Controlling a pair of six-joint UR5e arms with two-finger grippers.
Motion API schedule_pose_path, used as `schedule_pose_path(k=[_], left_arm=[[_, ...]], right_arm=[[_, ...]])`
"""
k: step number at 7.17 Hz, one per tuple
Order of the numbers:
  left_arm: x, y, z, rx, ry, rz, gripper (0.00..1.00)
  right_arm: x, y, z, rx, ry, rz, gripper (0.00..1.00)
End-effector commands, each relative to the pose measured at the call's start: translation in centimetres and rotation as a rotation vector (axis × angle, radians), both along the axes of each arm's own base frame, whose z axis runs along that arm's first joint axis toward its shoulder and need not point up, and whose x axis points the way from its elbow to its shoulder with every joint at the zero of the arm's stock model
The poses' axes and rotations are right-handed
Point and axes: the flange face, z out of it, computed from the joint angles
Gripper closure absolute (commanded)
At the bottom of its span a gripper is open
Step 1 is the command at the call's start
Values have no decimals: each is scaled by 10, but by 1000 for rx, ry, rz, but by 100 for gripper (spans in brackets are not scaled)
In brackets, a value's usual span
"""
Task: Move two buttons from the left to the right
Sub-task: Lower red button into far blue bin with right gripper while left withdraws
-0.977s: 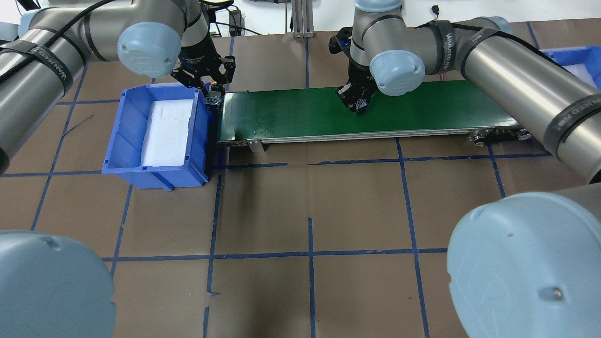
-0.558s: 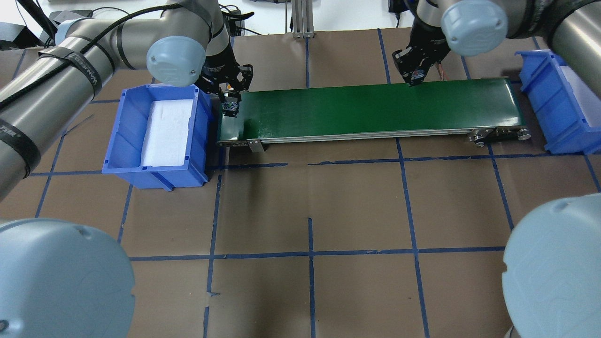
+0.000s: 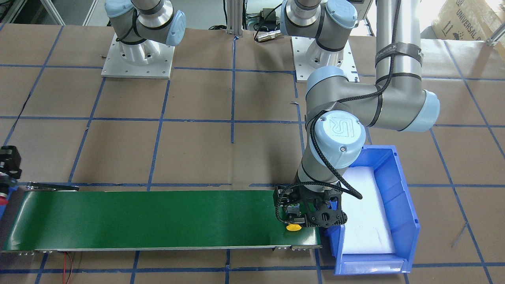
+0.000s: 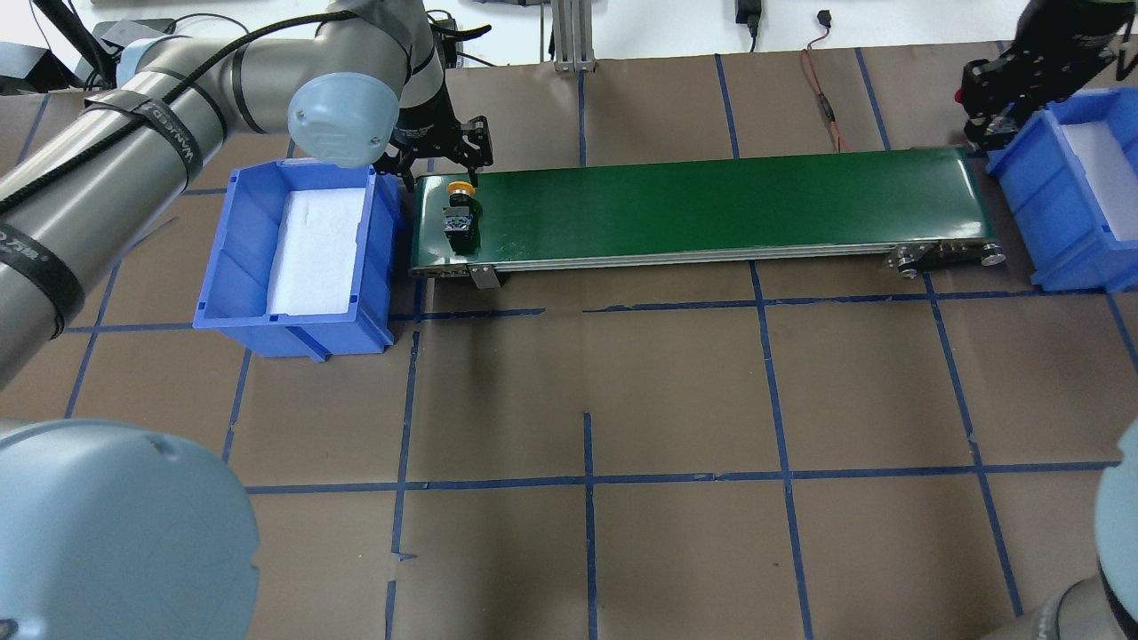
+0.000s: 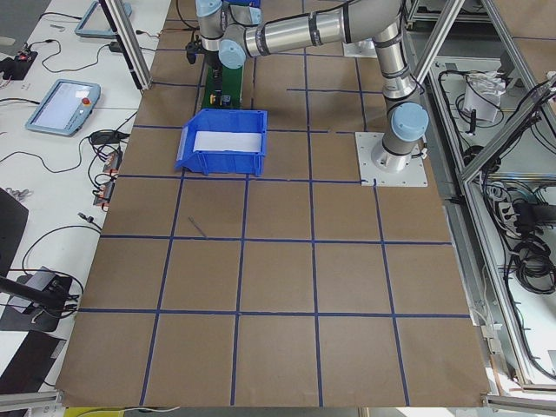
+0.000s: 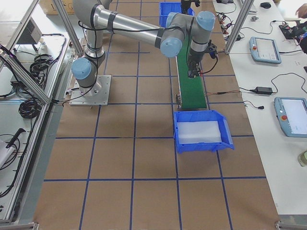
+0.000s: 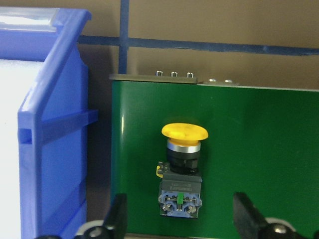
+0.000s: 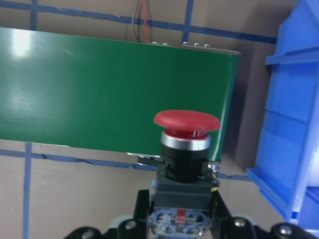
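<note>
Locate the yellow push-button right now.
In the overhead view, the yellow push-button lies on its side at the left end of the green conveyor belt, right beside the left blue bin.

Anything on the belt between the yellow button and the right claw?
No. In the overhead view the belt is bare from the yellow button to its right end, where the right claw holds the red button.

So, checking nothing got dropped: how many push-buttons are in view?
2. The yellow button lies on the green belt by the open left claw; the red button sits in the right claw.
</note>
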Motion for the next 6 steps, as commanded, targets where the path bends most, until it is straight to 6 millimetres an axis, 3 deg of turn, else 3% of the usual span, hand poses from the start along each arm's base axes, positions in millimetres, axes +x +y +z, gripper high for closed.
schedule_pose_path(k=[1,2,4,5,6], left_arm=[[24,-2,39,-58,-69,15,0],[28,9,68,-79,-66,21,0],[71,68,142,-33,-73,60,0],[96,80,154,-17,-67,83,0],[103,84,158,-16,-73,50,0]], right_arm=[[-114,37,-4,49,-28,-42,86],[-148,49,-8,53,-37,-50,86],[-165,50,-15,44,-26,-59,86],[-178,40,-37,48,-24,-53,86],[-192,31,-44,42,-20,-50,86]])
